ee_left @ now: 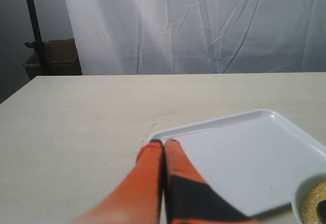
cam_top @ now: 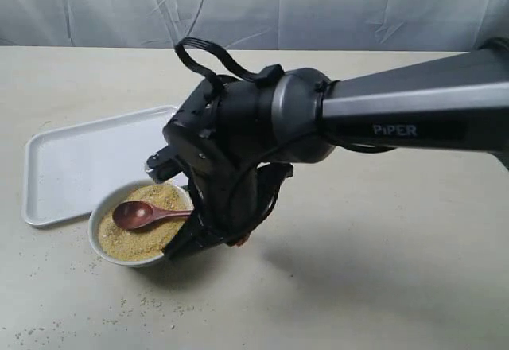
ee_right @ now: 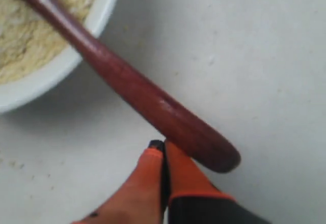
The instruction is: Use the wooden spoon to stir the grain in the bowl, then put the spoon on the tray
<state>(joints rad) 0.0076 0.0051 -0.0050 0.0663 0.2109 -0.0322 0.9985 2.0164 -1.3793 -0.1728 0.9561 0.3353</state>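
Draped curtain [cam_top: 318,8], beige table [cam_top: 382,286] | wooden spoon [cam_top: 139,215] head on grain [cam_top: 135,243] in bowl [cam_top: 99,243], handle toward 3 o'clock; tray [cam_top: 71,167] at 11 | right hand [ee_right: 164,145] pressed together beside handle end; left hand [ee_left: 163,142] pressed together, empty | spoon likely light, stiff, slick: pinch mid-handle

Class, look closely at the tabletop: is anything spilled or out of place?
Yes: stray grain lies scattered on the table just outside the bowl, on the camera's side, rather than in the heap inside.
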